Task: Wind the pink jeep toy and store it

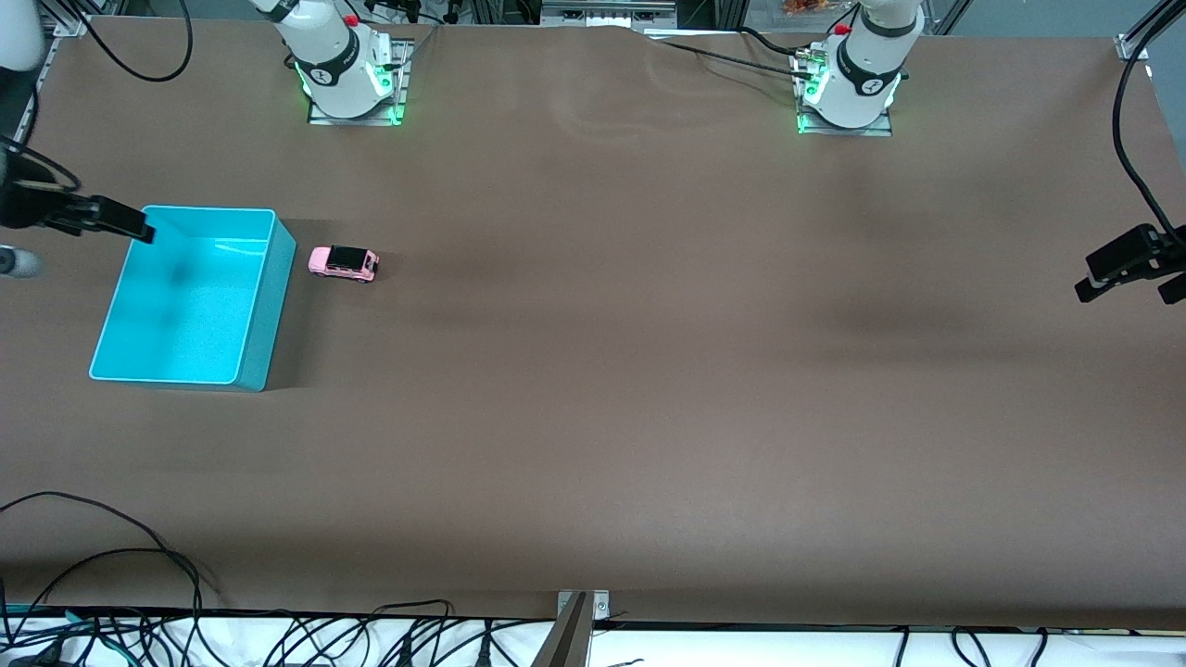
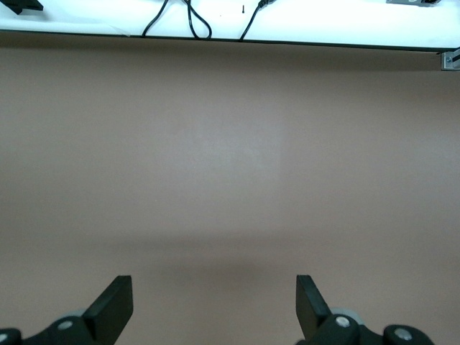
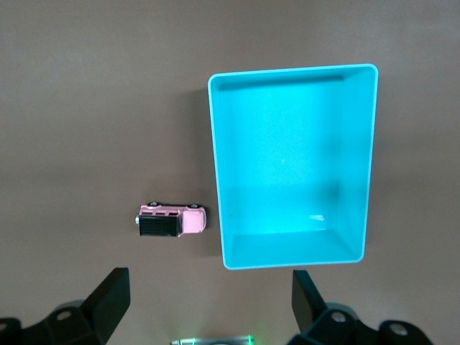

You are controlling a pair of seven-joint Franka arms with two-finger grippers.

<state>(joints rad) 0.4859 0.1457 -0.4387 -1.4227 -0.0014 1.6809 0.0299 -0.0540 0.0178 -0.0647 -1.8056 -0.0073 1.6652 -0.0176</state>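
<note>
You are sitting at the start: the pink jeep toy (image 1: pixel 344 263) is resting on the table (image 1: pixel 649 389) in the frame's upper left, just beside the empty turquoise bin (image 1: pixel 261 306). Both pincers are gaping wide and holding nothing, the right gripper (image 3: pixel 208 298) hovering high over jeep and bin, the left gripper (image 2: pixel 214 305) waiting over bare table. Next you are needing the right gripper to descend and pinch the jeep's narrow body.

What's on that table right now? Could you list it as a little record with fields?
toy: pink jeep toy, on its wheels on the table, untouched
container: turquoise bin, open top, nothing visible inside
toy vs bin: beside the bin, apart from it, on the side toward the left arm's end of the table
left gripper: fingers open, over bare table, holding nothing
right gripper: fingers open, high above the bin and toy, holding nothing
task progress: not yet started; toy not in the bin
</note>
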